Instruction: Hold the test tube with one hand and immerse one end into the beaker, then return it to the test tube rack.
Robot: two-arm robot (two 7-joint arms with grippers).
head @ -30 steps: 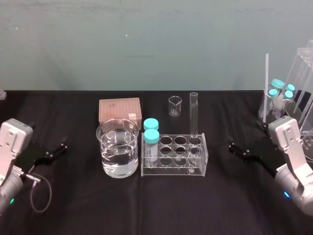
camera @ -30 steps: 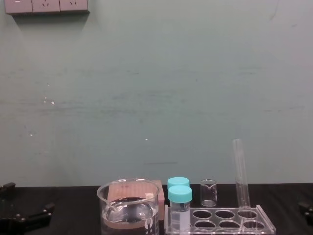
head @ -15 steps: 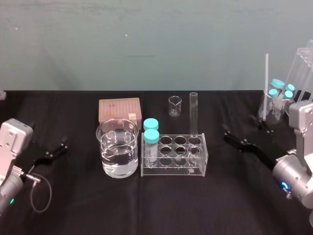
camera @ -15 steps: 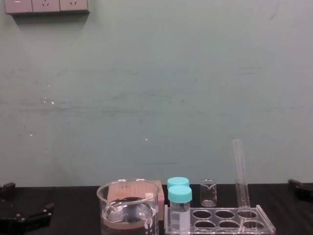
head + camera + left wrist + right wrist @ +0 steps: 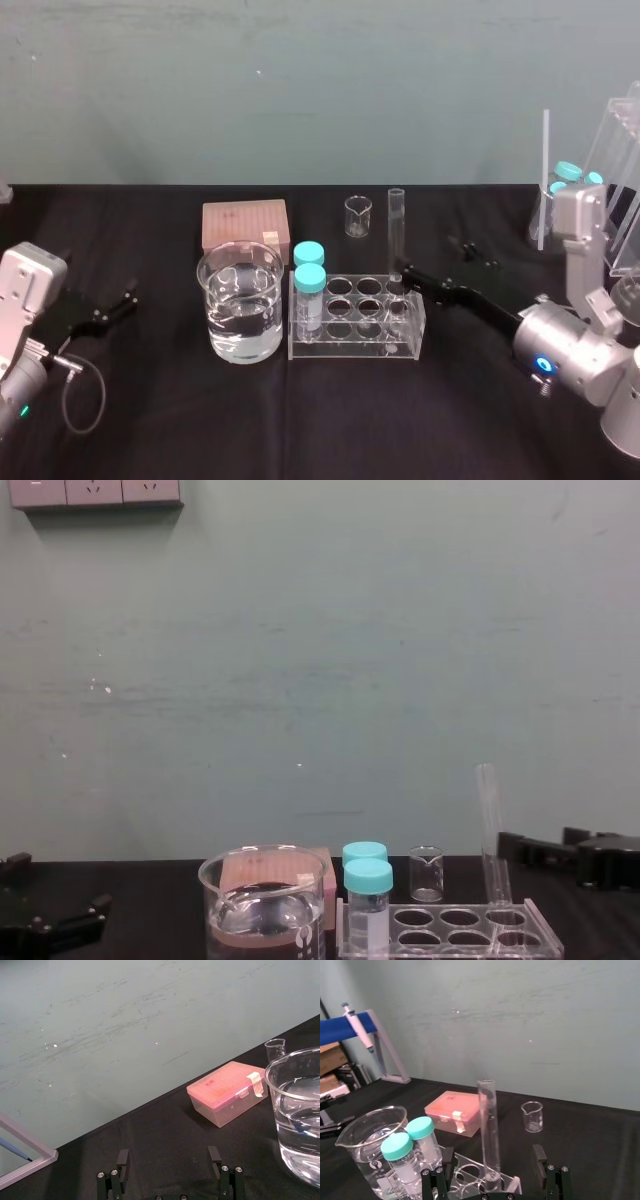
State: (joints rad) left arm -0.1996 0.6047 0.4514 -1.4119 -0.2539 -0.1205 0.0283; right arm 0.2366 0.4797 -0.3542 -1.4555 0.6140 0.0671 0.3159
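Observation:
The test tube (image 5: pixel 396 232) stands upright in the back right hole of the clear test tube rack (image 5: pixel 352 338). Left of the rack stands the beaker (image 5: pixel 240 300), partly filled with clear liquid. My right gripper (image 5: pixel 428 256) is open just right of the tube, one fingertip (image 5: pixel 402 268) close to the tube's lower part. In the right wrist view the test tube (image 5: pixel 488 1125) rises ahead, centred between the spread fingers of the right gripper (image 5: pixel 493 1156), untouched. In the chest view the right gripper (image 5: pixel 545 852) is beside the test tube (image 5: pixel 489 830). My left gripper (image 5: pixel 112 306) rests open at the far left.
Two teal-capped vials (image 5: pixel 309 282) stand in the rack's left end. A pink box (image 5: pixel 244 225) and a tiny beaker (image 5: pixel 357 215) lie behind. A flask of capped vials (image 5: pixel 568 195) and a clear stand (image 5: pixel 622 190) crowd the far right.
My right arm has swung left from the table's right side to the rack, bringing its open gripper up to the test tube. The left arm, tube and beaker have not moved.

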